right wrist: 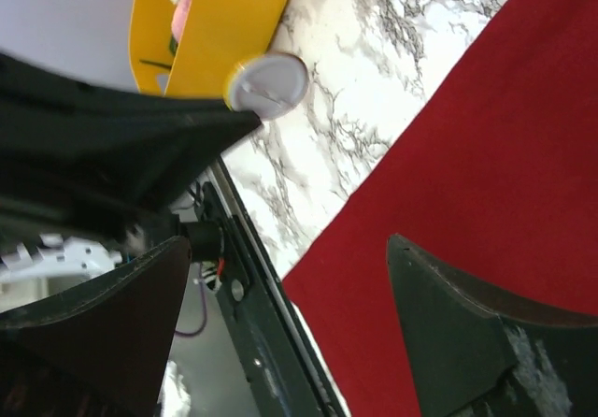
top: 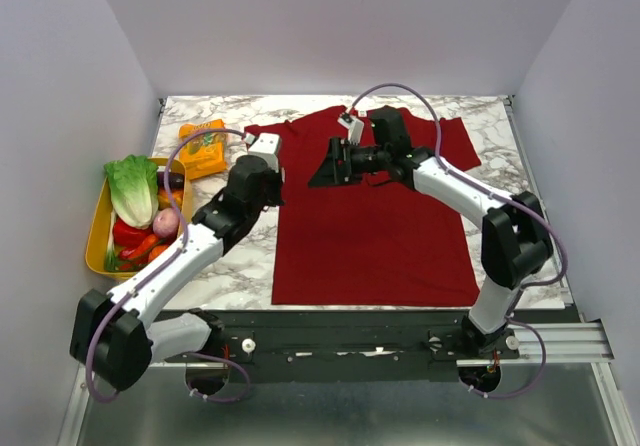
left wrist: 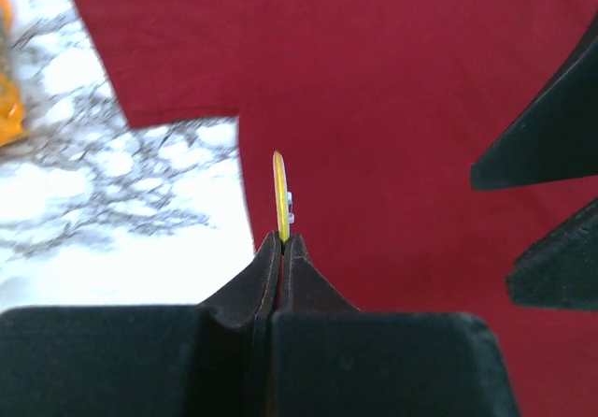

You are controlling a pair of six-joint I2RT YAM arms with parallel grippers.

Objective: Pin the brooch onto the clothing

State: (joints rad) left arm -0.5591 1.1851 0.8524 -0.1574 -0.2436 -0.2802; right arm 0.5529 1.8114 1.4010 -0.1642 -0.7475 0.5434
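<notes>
Risk: the left claw (left wrist: 282,241) pinches the brooch (left wrist: 280,195) by its rim alone. In my judgement, any sideways push against the clothing (top: 370,226) could twist it loose. The right claw (top: 325,163) stands agape close by, so a clash is possible. Brooch: thin disc, yellow face, pale back with a small clasp, held over the clothing's edge beside the bare desk (top: 230,276).
</notes>
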